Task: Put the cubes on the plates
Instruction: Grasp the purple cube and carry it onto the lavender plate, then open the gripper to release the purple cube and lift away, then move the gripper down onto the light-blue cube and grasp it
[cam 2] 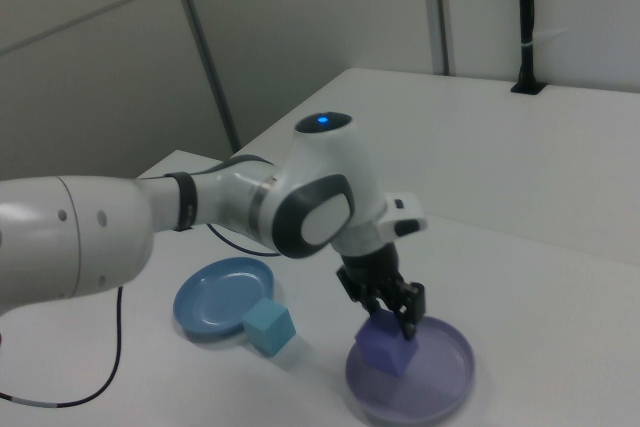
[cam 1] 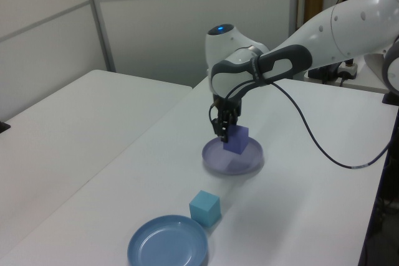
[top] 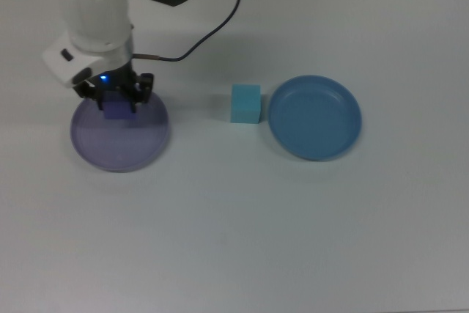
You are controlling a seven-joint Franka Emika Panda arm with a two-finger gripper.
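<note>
My gripper (top: pixel 116 102) (cam 1: pixel 225 136) (cam 2: pixel 392 325) is shut on the purple-blue cube (top: pixel 115 105) (cam 1: pixel 236 139) (cam 2: pixel 385 348). It holds the cube just above the pale lavender plate (top: pixel 132 143) (cam 1: pixel 215 159) (cam 2: pixel 445 379), over the plate's far part in the top view. The light turquoise cube (top: pixel 245 103) (cam 1: pixel 204 208) (cam 2: pixel 269 328) rests on the table beside the medium blue plate (top: pixel 315 116) (cam 1: pixel 167 247) (cam 2: pixel 212 298), which holds nothing.
The white arm reaches in from the top view's upper left, and a black cable (top: pixel 212 28) trails from it across the table. A grey partition wall (cam 1: pixel 187 23) stands behind the table in the left view.
</note>
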